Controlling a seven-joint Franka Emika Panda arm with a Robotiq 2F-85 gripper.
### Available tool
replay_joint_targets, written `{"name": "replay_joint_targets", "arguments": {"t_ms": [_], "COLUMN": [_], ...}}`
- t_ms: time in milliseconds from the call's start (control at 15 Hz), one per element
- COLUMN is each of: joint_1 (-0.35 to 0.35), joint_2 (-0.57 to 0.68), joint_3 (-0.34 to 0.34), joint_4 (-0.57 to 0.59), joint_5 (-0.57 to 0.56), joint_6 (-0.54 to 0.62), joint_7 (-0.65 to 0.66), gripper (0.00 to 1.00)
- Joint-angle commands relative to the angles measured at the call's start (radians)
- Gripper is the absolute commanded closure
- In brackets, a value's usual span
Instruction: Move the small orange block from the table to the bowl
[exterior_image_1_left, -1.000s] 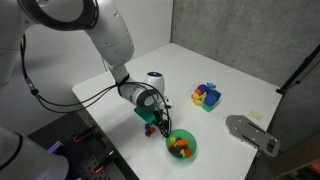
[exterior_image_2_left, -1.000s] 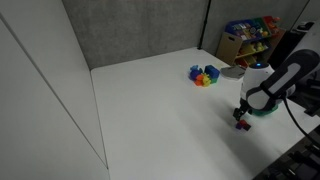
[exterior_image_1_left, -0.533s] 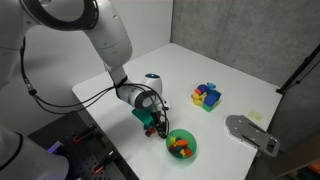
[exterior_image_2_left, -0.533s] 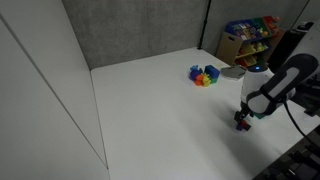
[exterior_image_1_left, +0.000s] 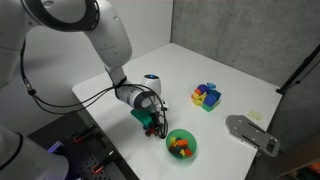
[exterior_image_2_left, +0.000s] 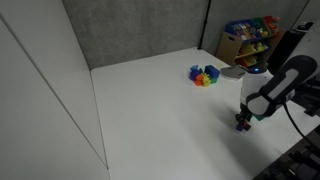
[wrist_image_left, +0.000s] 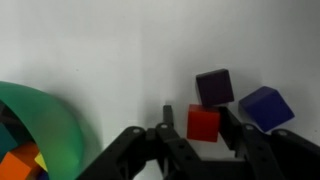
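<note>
In the wrist view the small orange block (wrist_image_left: 203, 123) lies on the white table (wrist_image_left: 110, 50) between the fingers of my gripper (wrist_image_left: 198, 120). The right finger touches the block's side, and a narrow gap still shows at the left finger. The green bowl (wrist_image_left: 45, 125), with coloured blocks inside, fills the lower left corner. In both exterior views the gripper (exterior_image_1_left: 153, 122) (exterior_image_2_left: 242, 122) is down at the table next to the bowl (exterior_image_1_left: 190, 136); the block itself is just visible there.
A dark purple block (wrist_image_left: 214, 87) and a dark blue block (wrist_image_left: 266, 107) lie right behind the orange one. A multicoloured block pile (exterior_image_1_left: 207, 96) (exterior_image_2_left: 204, 75) sits further back. A grey metal plate (exterior_image_1_left: 252, 133) lies past the bowl. The table edge runs close to the gripper.
The jaws have narrowed around the small orange block. The arm has barely moved in either exterior view.
</note>
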Motion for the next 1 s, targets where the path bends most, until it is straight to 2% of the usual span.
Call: {"name": "replay_joint_targets", "arguments": {"t_ms": [0,133,200,667,933], "joint_1": [-0.002,-0.014,-0.019,-0.052,-0.141], "joint_2": [-0.025,-0.052,-0.071,-0.284,-0.367], "joint_3": [0.008,0.014,0.013,-0.051,-0.066], "joint_4": [-0.002,0.000,-0.001,-0.016,-0.003], "joint_5": [-0.021,-0.015,-0.014,-0.046,-0.032], "joint_6": [-0.021,-0.047,-0.059,-0.243,-0.330], "joint_7": [0.012,0.005,0.001,0.048,0.076], "gripper": [0.77,0.95,0.92,0.92,0.92]}}
